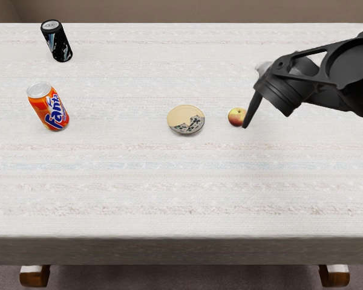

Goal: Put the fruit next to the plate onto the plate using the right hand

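Head view, fruit: small round red-and-yellow apple [236, 116] sits on the worktop just right of the plate, not on it.
Plate: small round tan plate [186, 119] with a dark speckled patch, carrying no fruit.
Right hand: black gripper holds nothing; one straight finger points down just beside the apple's right side, and whether it touches cannot be told.
Progress: grasp, lift and placing all remain.
Room: white cloth-covered worktop [169, 193] lies open around both; orange soda can [48, 106] and black can [57, 40] sit well apart at far left; edges are distant.
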